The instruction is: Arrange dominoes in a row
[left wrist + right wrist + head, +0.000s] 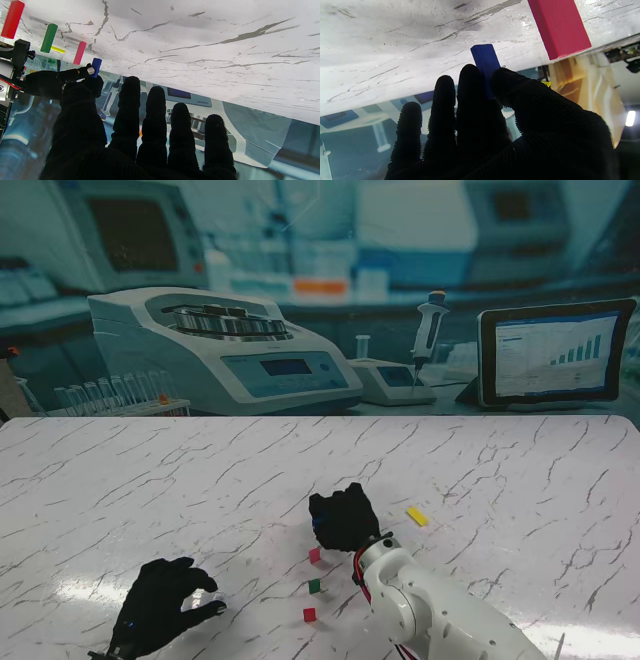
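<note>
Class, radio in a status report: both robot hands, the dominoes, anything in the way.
Right robot hand pinching blue domino, on the table. Left robot hand open, empty. Red, green, pink dominoes standing in a row; yellow domino flat, apart. Nothing in the way.

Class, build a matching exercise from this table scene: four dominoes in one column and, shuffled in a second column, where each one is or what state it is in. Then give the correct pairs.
Column 1
1. blue domino
2. yellow domino
3. green domino
4. red domino

Column 2
A. lying flat, off to the right of the row
B. standing at the end of the row nearest to me
C. pinched in the fingers of the right hand
D. standing between the red and pink dominoes

Pairs: 1-C, 2-A, 3-D, 4-B
</note>
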### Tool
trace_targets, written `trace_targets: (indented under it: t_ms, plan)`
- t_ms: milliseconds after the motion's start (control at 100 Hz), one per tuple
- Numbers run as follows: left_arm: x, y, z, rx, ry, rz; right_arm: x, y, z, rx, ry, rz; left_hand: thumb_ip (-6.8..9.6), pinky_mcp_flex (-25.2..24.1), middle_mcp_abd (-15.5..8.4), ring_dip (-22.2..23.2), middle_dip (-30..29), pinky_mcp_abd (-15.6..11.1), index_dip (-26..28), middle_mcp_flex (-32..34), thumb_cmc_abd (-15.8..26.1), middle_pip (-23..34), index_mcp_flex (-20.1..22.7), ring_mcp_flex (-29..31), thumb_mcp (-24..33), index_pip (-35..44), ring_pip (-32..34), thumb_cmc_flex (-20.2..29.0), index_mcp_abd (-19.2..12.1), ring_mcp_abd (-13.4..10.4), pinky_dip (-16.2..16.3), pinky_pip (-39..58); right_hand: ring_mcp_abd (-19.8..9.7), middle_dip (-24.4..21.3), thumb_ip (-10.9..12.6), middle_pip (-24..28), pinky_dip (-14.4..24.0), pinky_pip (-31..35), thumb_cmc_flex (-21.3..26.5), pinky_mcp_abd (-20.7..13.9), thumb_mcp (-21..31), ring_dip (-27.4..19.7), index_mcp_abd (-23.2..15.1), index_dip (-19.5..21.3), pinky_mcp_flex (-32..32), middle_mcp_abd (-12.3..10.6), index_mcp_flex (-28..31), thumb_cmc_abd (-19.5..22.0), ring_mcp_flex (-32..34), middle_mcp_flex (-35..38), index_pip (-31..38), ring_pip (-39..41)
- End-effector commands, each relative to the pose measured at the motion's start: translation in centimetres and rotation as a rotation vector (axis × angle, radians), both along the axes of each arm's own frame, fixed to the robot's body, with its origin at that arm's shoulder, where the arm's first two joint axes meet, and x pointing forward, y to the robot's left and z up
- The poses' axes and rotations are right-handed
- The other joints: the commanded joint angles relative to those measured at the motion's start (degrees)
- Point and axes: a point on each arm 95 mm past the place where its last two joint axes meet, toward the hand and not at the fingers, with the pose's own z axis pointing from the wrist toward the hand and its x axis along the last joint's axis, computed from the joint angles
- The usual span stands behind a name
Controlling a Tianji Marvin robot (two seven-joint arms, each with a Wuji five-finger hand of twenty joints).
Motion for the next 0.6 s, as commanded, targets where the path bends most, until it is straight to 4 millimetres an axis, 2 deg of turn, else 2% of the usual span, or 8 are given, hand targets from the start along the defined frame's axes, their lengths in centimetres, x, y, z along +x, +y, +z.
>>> trace_targets:
  t_ms: [0, 590]
  plan:
    - [-0.39, -0.37, -0.15, -0.019, 0.014, -0.021, -0.34, 0.5, -0.29, 0.01, 0.013, 0.008, -0.38, -0.06, -0.98, 0.94, 0.9, -1.38, 0.5, 0.42, 0.4, 0.77, 0.45, 1.01, -0.78, 0.79, 0.53, 0.52, -1.74, -1.7, 0.7, 1.89, -1.32, -0.51, -2.34, -0.53, -0.62, 0.43, 2.11, -0.69, -0.54, -0.43, 0.86, -0.48, -1.18, 0.17, -0.84, 1.58, -0.85, 1.31, 0.99, -0.57]
    - [-0.51, -0.28, -0.12, -0.021, 0.02, -0.011, -0.58, 0.75, -0.84, 0.012, 0.041, 0.027, -0.36, -0.15, -0.94, 0.94, 0.9, -1.29, 0.52, 0.45, 0.47, 0.78, 0.49, 0.98, -0.76, 0.85, 0.53, 0.55, -1.75, -1.64, 0.7, 1.87, -1.12, -0.43, -3.94, -1.57, -0.92, -0.4, 3.67, -0.14, -2.8, -0.52, 0.43, -0.7, -1.73, 0.38, -1.18, 3.15, -2.1, 0.5, -0.21, -1.02]
